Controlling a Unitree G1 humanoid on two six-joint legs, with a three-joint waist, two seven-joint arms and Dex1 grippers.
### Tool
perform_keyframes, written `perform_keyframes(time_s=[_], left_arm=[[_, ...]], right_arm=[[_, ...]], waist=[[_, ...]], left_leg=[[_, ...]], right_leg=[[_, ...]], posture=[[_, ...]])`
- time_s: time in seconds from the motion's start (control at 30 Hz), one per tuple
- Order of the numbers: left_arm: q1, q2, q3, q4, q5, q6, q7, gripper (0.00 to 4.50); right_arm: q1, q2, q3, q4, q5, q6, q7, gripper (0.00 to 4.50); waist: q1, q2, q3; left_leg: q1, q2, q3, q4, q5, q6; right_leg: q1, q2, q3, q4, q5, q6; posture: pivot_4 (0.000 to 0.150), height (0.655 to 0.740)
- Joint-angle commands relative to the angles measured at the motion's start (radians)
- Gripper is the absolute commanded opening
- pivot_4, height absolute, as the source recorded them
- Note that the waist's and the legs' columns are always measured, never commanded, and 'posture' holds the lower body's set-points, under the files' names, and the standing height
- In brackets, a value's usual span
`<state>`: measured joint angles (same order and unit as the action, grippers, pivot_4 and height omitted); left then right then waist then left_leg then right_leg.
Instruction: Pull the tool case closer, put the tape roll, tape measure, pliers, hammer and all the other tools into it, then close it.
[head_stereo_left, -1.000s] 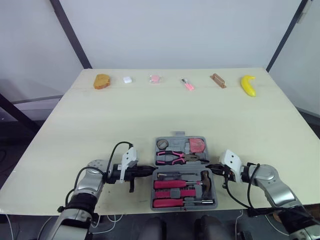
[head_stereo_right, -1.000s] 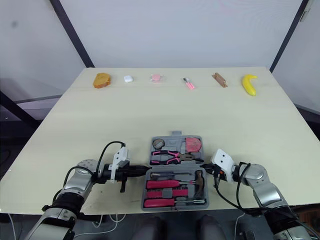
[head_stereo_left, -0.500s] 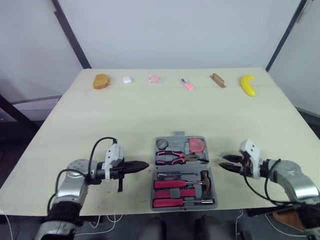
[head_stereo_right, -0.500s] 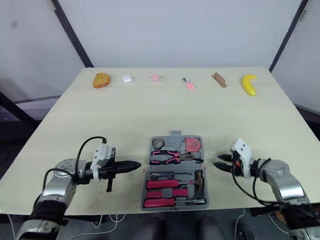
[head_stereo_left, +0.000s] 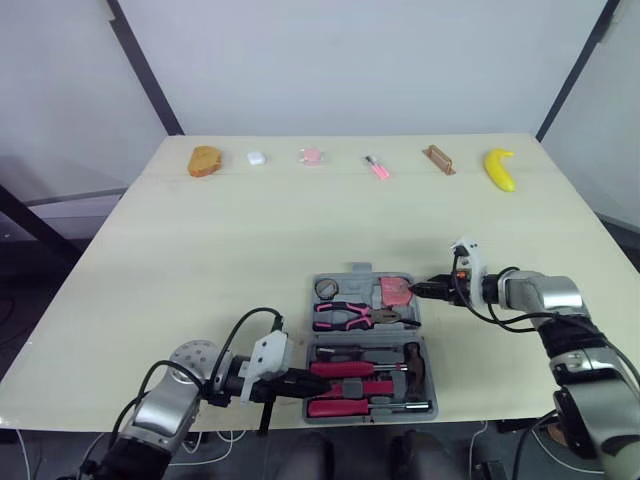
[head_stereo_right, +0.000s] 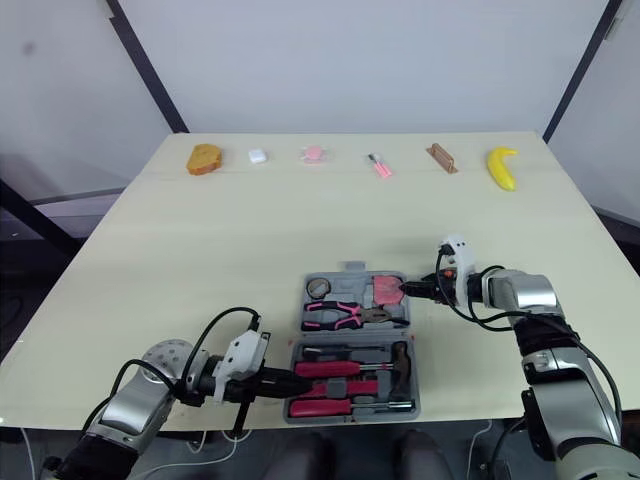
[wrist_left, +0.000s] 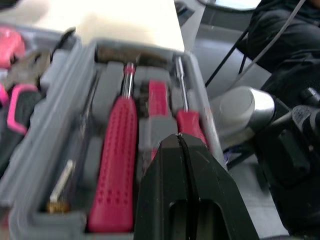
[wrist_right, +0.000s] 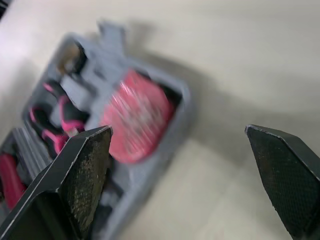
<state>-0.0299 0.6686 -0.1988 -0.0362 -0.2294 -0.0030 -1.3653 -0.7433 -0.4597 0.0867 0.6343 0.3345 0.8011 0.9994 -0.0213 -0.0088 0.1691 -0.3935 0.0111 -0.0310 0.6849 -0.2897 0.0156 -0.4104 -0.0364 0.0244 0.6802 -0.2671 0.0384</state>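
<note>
We see the grey tool case (head_stereo_left: 345, 277) lying open at the near middle of the bench (head_stereo_left: 250, 230), both halves flat. The far half holds the tape roll (head_stereo_left: 326, 288), pliers (head_stereo_left: 345, 315) and pink tape measure (head_stereo_left: 394, 290). The near half holds the hammer (head_stereo_left: 410, 362) and red-handled screwdrivers (head_stereo_left: 345, 370).

Our right gripper (head_stereo_left: 420, 290), fingers spread wide, sits at the far half's right rim, just beside the tape measure. Our left gripper (head_stereo_left: 305, 379), fingers pressed together and holding nothing, has its tip at the near half's left wall.

We judge the case to be stiff moulded plastic, fairly heavy with steel tools, and smooth. The far rim by the handle (head_stereo_left: 358, 268) looks the best hold for folding it shut. Tools in that half may slip loose as it tips.
</note>
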Motion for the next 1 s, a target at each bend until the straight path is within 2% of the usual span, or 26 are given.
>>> perform_keyframes(time_s=[0.03, 0.13, 0.37, 0.6, 1.0], left_arm=[[0.017, 0.004, -0.029, -0.013, 0.061, -0.027, 0.056, 0.00], [0.021, 0.003, -0.049, 0.004, 0.104, -0.022, 0.095, 0.00], [0.030, 0.005, -0.059, 0.013, 0.117, -0.021, 0.139, 0.00], [0.044, 0.022, -0.056, 0.012, 0.104, -0.018, 0.136, 0.00], [0.034, 0.040, -0.055, 0.024, 0.090, -0.019, 0.116, 0.00]], right_arm=[[-0.057, 0.024, 0.046, 0.095, -0.032, 0.002, 0.073, 4.48], [-0.084, 0.047, 0.098, 0.148, -0.066, 0.021, 0.127, 4.48], [-0.122, 0.099, 0.059, 0.223, -0.043, 0.075, 0.183, 4.48], [-0.152, 0.179, -0.099, 0.308, 0.030, 0.065, 0.173, 4.48], [-0.118, 0.165, -0.138, 0.224, 0.068, 0.012, 0.334, 4.48]], waist=[[-0.002, 0.000, 0.000], [-0.008, 0.000, -0.002], [-0.018, 0.005, -0.006], [-0.023, 0.005, -0.007], [-0.022, 0.006, -0.007]], left_leg=[[0.000, 0.000, 0.000, 0.000, 0.000, 0.000], [0.001, 0.001, -0.001, 0.000, 0.000, 0.000], [0.001, 0.001, -0.001, -0.001, 0.000, 0.000], [0.003, 0.001, 0.000, -0.002, 0.000, 0.000], [0.003, 0.002, 0.000, -0.002, 0.000, 0.000]], right_leg=[[0.000, 0.000, 0.000, 0.000, 0.000, 0.000], [0.000, 0.001, -0.001, 0.000, 0.000, 0.000], [0.001, 0.000, 0.000, 0.000, 0.000, 0.000], [0.001, 0.001, 0.001, 0.002, 0.000, 0.000], [0.000, 0.001, 0.002, 0.001, 0.000, 0.000]], posture=[[0.150, 0.7400], [0.150, 0.7400], [0.150, 0.7400], [0.150, 0.7400], [0.150, 0.7400]])
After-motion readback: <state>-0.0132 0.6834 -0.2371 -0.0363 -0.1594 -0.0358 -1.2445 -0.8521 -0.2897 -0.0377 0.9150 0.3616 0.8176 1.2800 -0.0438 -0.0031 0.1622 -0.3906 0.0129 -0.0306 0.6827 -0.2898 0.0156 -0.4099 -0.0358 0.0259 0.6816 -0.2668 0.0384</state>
